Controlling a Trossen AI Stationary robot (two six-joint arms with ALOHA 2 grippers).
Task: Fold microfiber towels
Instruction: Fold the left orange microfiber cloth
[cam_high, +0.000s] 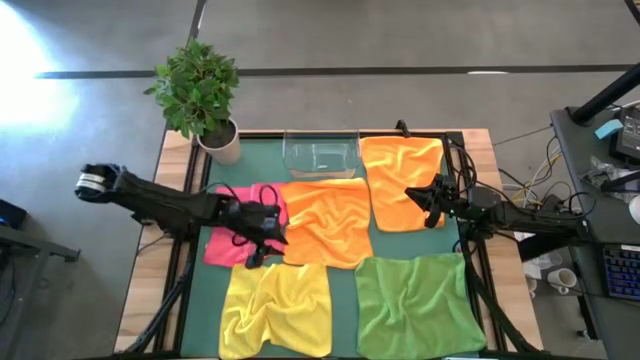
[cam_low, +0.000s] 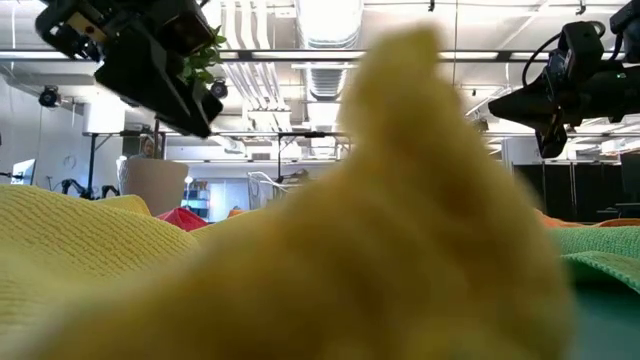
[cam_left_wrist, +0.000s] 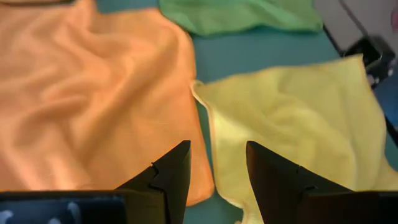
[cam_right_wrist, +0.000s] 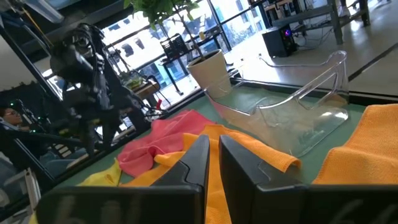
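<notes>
Yellow towel (cam_high: 276, 308) and green towel (cam_high: 417, 304) lie rumpled along the tabletop's (cam_high: 175, 165) near edge. Beyond them, the left pincer (cam_high: 252, 257), fingers spread and empty, hangs at the yellow towel's corner beside the middle orange towel (cam_high: 325, 220) and pink towel (cam_high: 232, 238). Right pincer (cam_high: 429, 213), pressed together, hovers over the far orange towel (cam_high: 400, 175), near a clear tray (cam_high: 320, 155).

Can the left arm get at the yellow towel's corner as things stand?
Probably yes. The left claw is open, holding nothing, and hangs above the seam where the middle orange towel meets the yellow towel. That yellow corner lies flat and uncovered just ahead of the fingers.
</notes>
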